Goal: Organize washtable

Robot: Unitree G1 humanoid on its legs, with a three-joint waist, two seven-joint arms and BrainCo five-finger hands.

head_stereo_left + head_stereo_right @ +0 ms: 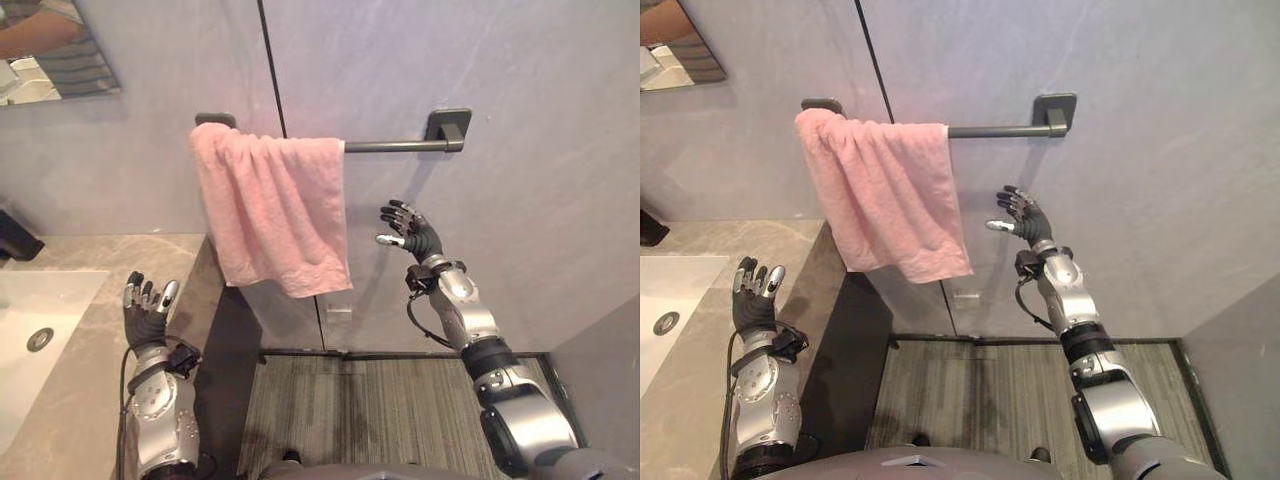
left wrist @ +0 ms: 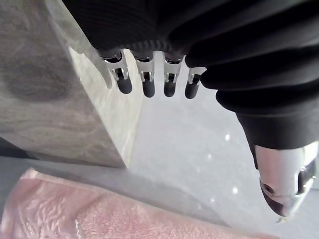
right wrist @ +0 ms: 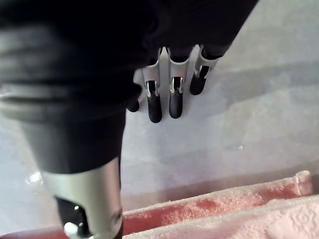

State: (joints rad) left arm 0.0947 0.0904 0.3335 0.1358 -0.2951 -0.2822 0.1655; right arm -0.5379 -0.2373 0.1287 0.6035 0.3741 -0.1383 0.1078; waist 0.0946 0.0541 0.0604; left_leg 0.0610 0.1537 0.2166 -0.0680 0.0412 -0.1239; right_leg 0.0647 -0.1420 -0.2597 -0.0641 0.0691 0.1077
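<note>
A pink towel [image 1: 272, 210] hangs folded over the left half of a dark towel bar [image 1: 400, 146] on the grey wall. My right hand [image 1: 410, 232] is raised in the air just right of the towel's lower edge, a little apart from it, fingers spread and empty. The towel's pink edge [image 3: 239, 204] lies past that hand's straight fingers [image 3: 172, 97]. My left hand [image 1: 147, 305] is held up over the right end of the stone washtable [image 1: 95, 330], open and holding nothing. Its fingers [image 2: 149, 82] are straight, with the towel [image 2: 99, 216] beyond them.
A white sink basin [image 1: 40, 320] with a drain [image 1: 40, 339] is set into the counter at the left. A dark object [image 1: 15, 240] stands at the counter's back left. A mirror [image 1: 55, 50] hangs above. A striped mat [image 1: 390, 410] covers the floor below the towel.
</note>
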